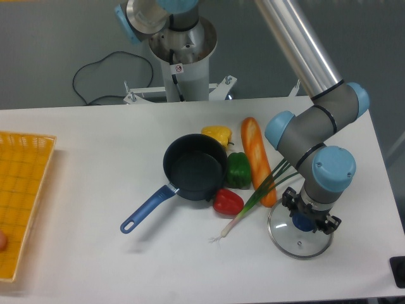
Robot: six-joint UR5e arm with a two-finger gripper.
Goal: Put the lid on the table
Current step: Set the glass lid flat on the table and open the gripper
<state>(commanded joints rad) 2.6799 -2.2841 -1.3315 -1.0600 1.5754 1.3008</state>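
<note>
Spring onion (253, 202) (close by) and baguette (258, 159) crowd the lid (297, 234).

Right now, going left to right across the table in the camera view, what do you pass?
Yellow mesh tray → dark blue saucepan → green pepper → bread loaf → glass lid, with the pincer at its blue knob.

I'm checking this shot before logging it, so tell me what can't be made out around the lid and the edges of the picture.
From the fixed camera:
- Hand: its fingers are in view, but open or shut on the blue knob is unclear.
- Round clear glass lid: whether it rests on the white table or hovers is unclear.
- Yellow mesh tray: cut off by the left edge.
- Small orange object on the tray: mostly cropped, unidentifiable.
</note>
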